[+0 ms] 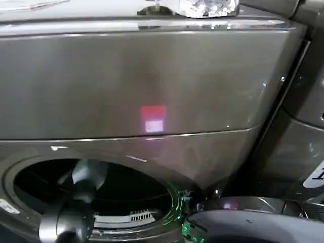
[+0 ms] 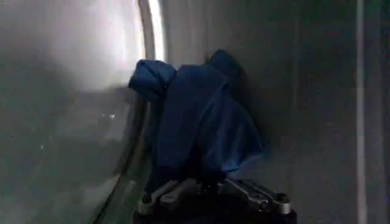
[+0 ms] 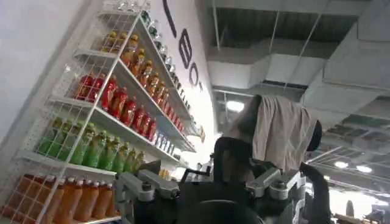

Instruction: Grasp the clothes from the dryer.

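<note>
The dryer point(image 1: 152, 76) is a bronze-grey front-loader whose round porthole point(image 1: 126, 195) stands open low on the left. My left arm point(image 1: 71, 215) reaches through it into the drum. In the left wrist view the clothes point(image 2: 195, 122), a small navy-blue bundle, rest against the drum wall point(image 2: 304, 91). The fabric's folds draw together at my left gripper point(image 2: 207, 181), which is shut on the bundle's near end. The dark cloth hides its tips. My right gripper point(image 3: 234, 143) is parked outside the machine, open and empty and pointing up towards the ceiling.
A second dark machine point(image 1: 304, 152) stands close on the right. The grey-rimmed door point(image 1: 253, 225) lies open at the lower right of the porthole. A crumpled clear plastic item point(image 1: 207, 6) sits on the dryer's top. Shelves of bottled drinks point(image 3: 109, 103) stand beside the right arm.
</note>
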Available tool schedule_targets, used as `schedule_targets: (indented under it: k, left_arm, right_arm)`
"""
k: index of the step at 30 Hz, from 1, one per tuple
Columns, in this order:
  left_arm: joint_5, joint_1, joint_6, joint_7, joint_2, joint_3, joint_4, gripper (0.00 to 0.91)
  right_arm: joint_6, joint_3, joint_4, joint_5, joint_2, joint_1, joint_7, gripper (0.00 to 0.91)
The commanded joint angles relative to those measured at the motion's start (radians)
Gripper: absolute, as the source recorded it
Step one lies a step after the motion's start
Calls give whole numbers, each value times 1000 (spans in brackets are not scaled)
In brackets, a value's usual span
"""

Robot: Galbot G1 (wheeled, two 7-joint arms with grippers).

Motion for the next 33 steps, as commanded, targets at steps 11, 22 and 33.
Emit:
schedule_targets:
  k: [11,22,33]
  left_arm:
    - [-679,234,289,-769,-25,5,-536,0]
    - [-767,253,315,-802,-33,-7,-570,0]
    - [-748,259,303,-782,-27,11,-552,0]
  right_arm:
    - [-10,-34,29,8,-3,16,39,907]
    - [-3,-27,18,8,-1,8,32,907]
    - [-51,3,45,43,0,9,55,907]
